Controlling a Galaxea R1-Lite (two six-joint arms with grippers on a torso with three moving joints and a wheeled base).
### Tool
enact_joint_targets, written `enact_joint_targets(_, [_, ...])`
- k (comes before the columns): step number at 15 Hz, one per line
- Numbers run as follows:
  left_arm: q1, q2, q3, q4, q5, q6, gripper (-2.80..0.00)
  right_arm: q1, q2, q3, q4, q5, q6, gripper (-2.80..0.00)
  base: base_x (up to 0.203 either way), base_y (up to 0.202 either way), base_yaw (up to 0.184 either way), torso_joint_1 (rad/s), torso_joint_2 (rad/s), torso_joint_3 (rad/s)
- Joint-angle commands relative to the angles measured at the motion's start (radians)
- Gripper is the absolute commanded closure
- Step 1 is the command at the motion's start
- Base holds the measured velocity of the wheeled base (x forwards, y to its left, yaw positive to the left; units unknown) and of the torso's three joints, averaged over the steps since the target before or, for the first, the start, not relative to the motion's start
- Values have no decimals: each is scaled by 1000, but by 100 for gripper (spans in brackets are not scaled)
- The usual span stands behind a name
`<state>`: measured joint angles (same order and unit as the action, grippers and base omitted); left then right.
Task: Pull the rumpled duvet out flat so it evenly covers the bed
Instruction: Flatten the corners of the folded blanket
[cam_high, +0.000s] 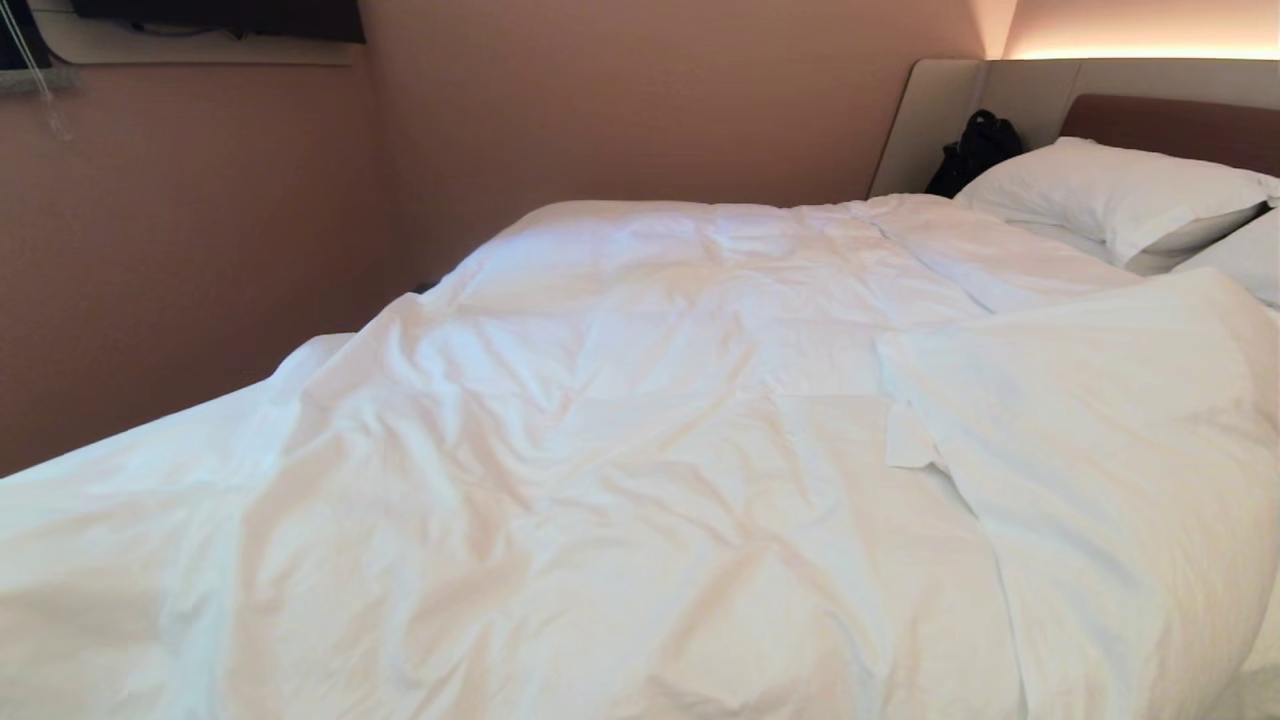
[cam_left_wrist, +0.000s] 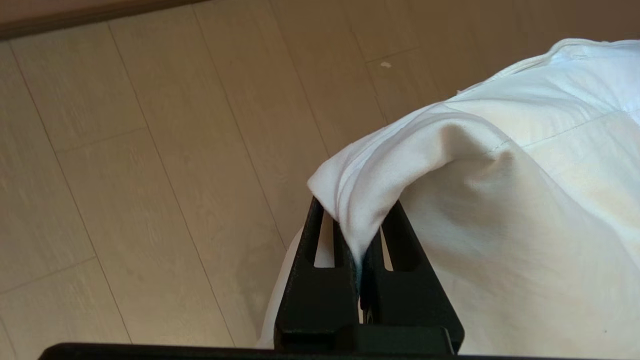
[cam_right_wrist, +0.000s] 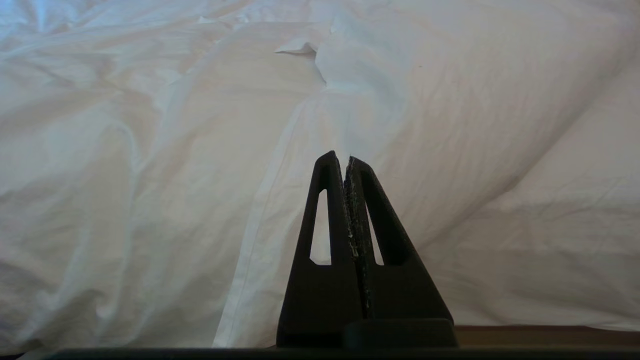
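The puffy white duvet (cam_high: 640, 400) lies wrinkled over most of the bed (cam_high: 1170, 125), with one part folded back over itself at the right (cam_high: 1100, 450). Neither arm shows in the head view. In the left wrist view my left gripper (cam_left_wrist: 356, 212) is shut on a pinched corner of the duvet (cam_left_wrist: 380, 165), held out over the wooden floor (cam_left_wrist: 150, 175). The right wrist view has my right gripper (cam_right_wrist: 346, 159) shut and empty, parked at the bed's near side and pointing at the duvet (cam_right_wrist: 200, 150).
Two white pillows (cam_high: 1110, 195) lie at the headboard on the right, with a black bag (cam_high: 975, 150) behind them. A pinkish wall (cam_high: 200, 220) runs close along the far side of the bed. A brown strip of the bed base (cam_right_wrist: 545, 334) shows below the duvet.
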<state>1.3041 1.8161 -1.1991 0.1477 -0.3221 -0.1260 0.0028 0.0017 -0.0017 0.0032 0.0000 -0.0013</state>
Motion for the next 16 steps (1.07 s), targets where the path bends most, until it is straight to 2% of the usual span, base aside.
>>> enact_joint_targets(1, [7, 31, 4, 1, -2, -1, 0, 0, 0, 0, 0, 0, 0, 0, 0, 0, 0, 0, 0, 0])
enact_joint_targets(4, [7, 37, 6, 1, -3, -1, 0, 0, 0, 0, 0, 0, 0, 0, 0, 0, 0, 0, 0, 0])
enact_joint_targets(5, [7, 46, 8, 1, -7, 0, -280, 0, 0, 0, 0, 0, 0, 0, 0, 0, 0, 0, 0, 0])
enact_joint_targets(14, [6, 43, 35, 1, -21, 5, -280, 0, 0, 0, 0, 0, 0, 0, 0, 0, 0, 0, 0, 0])
enact_joint_targets(16, [1, 23, 44, 3, -41, 8, -280, 0, 0, 0, 0, 0, 0, 0, 0, 0, 0, 0, 0, 0])
